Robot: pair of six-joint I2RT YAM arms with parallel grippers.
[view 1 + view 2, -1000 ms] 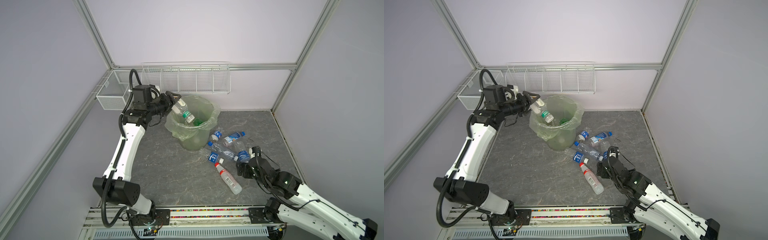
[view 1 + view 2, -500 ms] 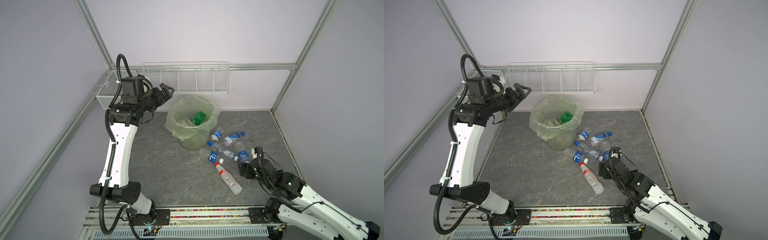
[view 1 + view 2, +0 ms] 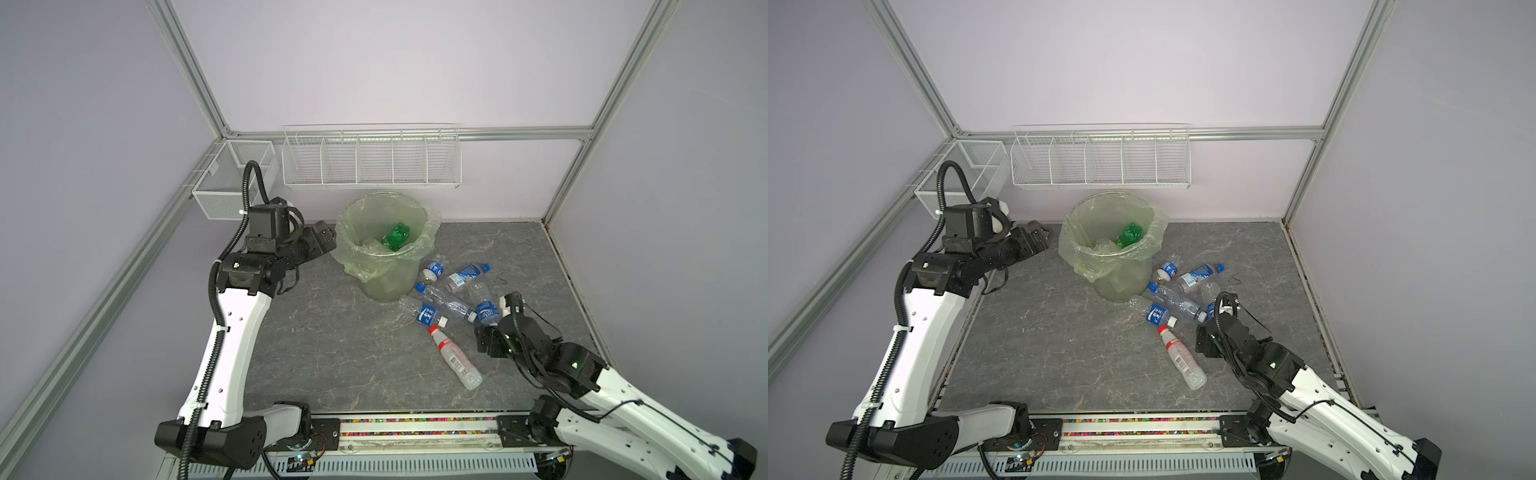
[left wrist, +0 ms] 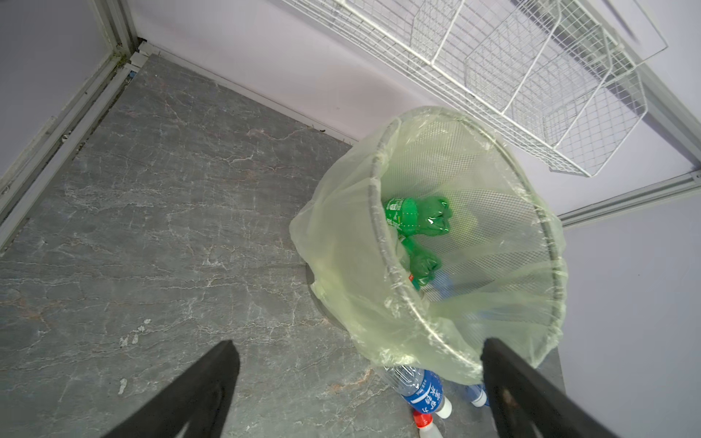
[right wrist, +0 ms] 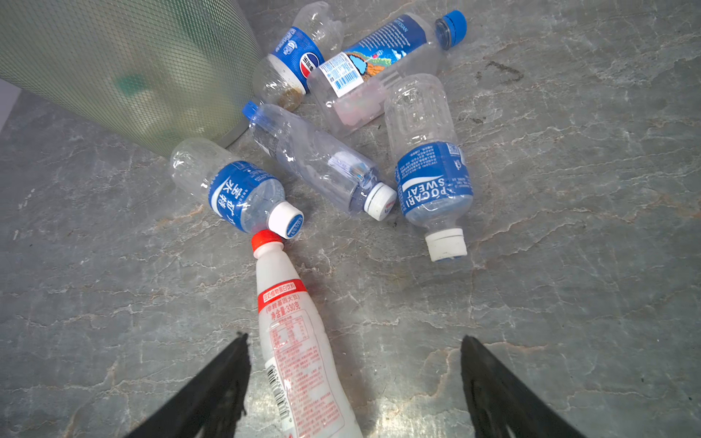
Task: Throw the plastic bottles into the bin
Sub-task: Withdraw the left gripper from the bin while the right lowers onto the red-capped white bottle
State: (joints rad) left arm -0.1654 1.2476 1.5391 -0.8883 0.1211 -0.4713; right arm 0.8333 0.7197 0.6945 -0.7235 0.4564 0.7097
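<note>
- Grey worktop (image 3: pixel 332 353) is carrying the green bin (image 3: pixel 386 286).
- Two green bottles (image 4: pixel 417 216) are lying inside it (six more bottles (image 5: pixel 432 178) are lying just beside it).
- Left claw (image 4: pixel 358 343) is hanging open, empty, beside the bin.
- Right claw (image 5: pixel 353 338) is hanging open near the red-capped bottle (image 5: pixel 292 341).

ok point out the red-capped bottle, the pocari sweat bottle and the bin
red-capped bottle (image 5: pixel 292 341): right wrist view, on its label
pocari sweat bottle (image 5: pixel 434 186): right wrist view, blue label
bin (image 4: pixel 376 197): left wrist view, rim

At least six floor bottles (image 5: pixel 432 178), two green bottles (image 4: pixel 417 216), one bin (image 3: pixel 386 286), two wire baskets (image 3: pixel 374 166)
</note>
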